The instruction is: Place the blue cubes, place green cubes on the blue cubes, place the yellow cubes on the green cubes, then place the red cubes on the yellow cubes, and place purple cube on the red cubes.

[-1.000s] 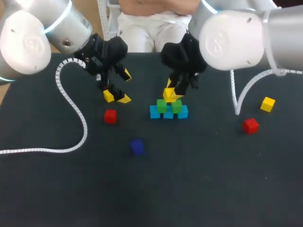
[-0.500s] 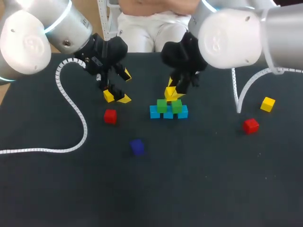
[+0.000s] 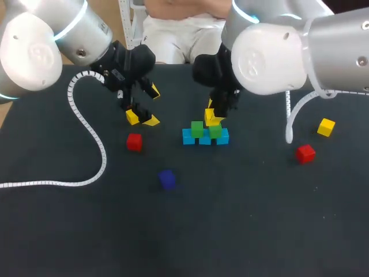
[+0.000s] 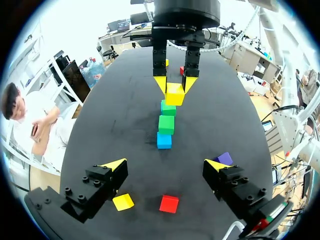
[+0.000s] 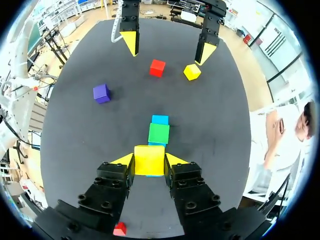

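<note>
A row of blue cubes (image 3: 205, 138) lies mid-table with two green cubes (image 3: 198, 128) on top. My right gripper (image 3: 212, 117) is shut on a yellow cube (image 3: 211, 119) just above the right green cube (image 3: 215, 131); in the right wrist view the yellow cube (image 5: 149, 159) sits between both fingers, with a green cube (image 5: 159, 133) and a blue cube (image 5: 160, 120) ahead. My left gripper (image 3: 142, 107) hangs open to the left, over a second yellow cube (image 3: 132, 117) and a red cube (image 3: 134, 141). The purple cube (image 3: 167, 179) lies nearer the front.
A red cube (image 3: 305, 153) and a yellow cube (image 3: 326, 127) lie at the right. White cable (image 3: 92, 134) curls across the table's left side, and another cable (image 3: 289, 121) hangs by the right arm.
My right gripper has shifted slightly right and down with the yellow cube, closer to the right green cube. The left arm has stayed still.
</note>
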Robot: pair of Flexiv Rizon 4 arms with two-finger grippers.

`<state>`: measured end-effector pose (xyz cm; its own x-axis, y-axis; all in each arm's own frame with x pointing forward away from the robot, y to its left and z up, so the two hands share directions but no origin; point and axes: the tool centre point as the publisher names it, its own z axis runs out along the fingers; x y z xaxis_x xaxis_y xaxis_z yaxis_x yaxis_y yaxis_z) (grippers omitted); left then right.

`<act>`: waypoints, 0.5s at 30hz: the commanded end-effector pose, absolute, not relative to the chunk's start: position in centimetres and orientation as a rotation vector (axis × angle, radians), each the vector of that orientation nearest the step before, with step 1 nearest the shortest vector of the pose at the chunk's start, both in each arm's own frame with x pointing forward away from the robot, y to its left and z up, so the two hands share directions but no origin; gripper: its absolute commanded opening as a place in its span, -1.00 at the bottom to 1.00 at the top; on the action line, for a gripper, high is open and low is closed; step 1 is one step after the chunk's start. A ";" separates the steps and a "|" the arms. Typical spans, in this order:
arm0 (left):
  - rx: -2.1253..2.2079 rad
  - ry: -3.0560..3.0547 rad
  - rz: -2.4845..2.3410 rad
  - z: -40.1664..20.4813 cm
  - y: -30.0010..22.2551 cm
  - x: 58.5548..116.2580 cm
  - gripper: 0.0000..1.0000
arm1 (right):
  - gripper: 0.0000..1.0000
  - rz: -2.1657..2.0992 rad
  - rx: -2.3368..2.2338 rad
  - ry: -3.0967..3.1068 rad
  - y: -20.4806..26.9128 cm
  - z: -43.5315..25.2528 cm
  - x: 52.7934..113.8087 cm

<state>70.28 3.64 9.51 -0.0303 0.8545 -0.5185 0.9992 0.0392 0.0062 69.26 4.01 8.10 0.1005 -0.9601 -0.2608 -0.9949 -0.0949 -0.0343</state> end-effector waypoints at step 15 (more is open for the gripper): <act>1.874 1.945 -0.516 9.5 3.6 70.3 1.00 | -1.00 0.183 -2.165 2.054 4.5 8.0 68.0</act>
<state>70.28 3.64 9.51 -0.0302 0.8545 -0.5185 0.9992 0.0392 0.0063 68.29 4.30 8.05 0.0569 -0.9787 -0.1974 -0.9983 -0.0536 -0.0223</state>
